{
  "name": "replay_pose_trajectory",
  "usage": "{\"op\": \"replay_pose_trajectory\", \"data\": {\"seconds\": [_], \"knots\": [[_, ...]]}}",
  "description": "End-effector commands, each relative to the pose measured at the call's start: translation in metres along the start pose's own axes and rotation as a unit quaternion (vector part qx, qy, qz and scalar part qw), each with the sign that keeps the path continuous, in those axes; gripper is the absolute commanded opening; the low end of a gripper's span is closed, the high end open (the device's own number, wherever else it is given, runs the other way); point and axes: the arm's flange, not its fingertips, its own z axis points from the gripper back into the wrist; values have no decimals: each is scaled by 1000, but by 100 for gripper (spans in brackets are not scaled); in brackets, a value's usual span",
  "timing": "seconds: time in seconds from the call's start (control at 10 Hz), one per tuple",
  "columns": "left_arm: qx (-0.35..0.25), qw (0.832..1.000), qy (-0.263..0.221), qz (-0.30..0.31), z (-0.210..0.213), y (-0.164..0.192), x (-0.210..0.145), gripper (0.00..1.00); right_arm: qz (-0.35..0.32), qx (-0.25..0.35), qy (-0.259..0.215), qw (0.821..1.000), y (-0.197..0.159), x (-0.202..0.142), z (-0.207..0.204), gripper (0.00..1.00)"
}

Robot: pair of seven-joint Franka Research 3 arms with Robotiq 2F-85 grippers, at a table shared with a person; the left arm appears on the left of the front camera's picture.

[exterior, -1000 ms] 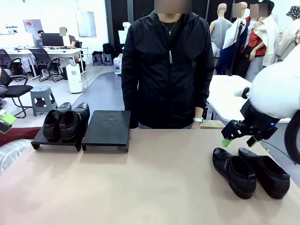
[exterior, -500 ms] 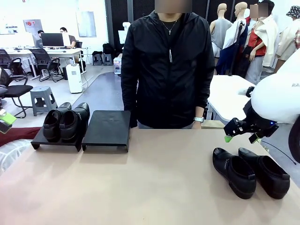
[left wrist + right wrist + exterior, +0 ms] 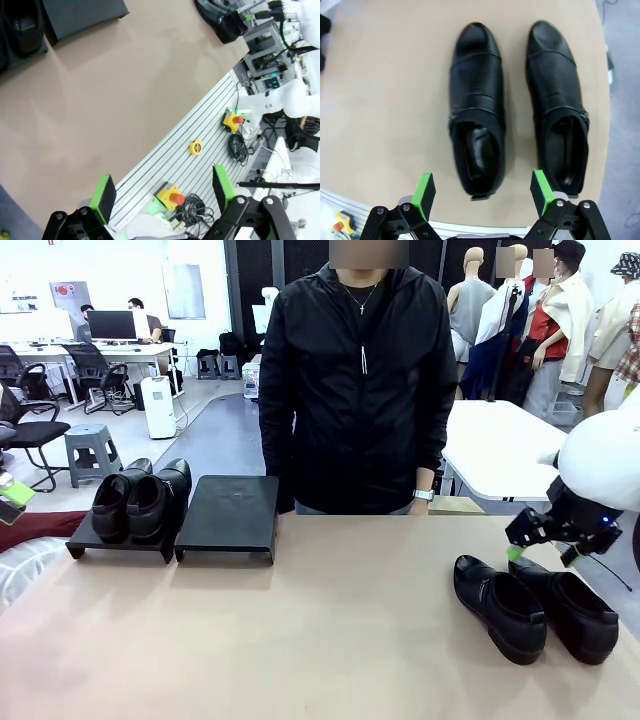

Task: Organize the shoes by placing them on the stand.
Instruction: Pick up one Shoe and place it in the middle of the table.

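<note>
Tan tabletop [image 3: 330, 630]; right gripper [image 3: 543, 551], wide open and empty, has sunk toward two glossy black leather shoes [image 3: 500, 608] near right; matte-black sloped stand [image 3: 238, 512] far left keeps one section vacant; pickup looks next.

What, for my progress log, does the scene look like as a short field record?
Left stand section: one pair of shoes on it
Right stand section: bare
On table: second pair, side by side, robot's right
Right gripper: open, above second pair's heels, touching nothing
Left gripper: open, holding nothing
Person: standing at far side
</note>
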Motion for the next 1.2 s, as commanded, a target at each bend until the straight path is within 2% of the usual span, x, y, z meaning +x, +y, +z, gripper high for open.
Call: {"op": "replay_pose_trajectory", "data": {"seconds": [0.0, 0.5, 0.8, 1.0, 1.1], "knots": [[-4, 1000, 3, 5, 2, -2, 1, 100, -7, -21, 12, 1000, -4, 6, -27, 100], [-4, 1000, 3, 5, 2, -2, 1, 100, -46, -42, 71, 996, -23, 11, -99, 100], [-4, 1000, 3, 5, 2, -2, 1, 100, -58, -44, 90, 993, -30, 11, -118, 100], [-4, 1000, 3, 5, 2, -2, 1, 100, -68, -54, 87, 992, -32, 12, -124, 100], [-4, 1000, 3, 5, 2, -2, 1, 100, -68, -55, 88, 992, -31, 12, -123, 40]]}}
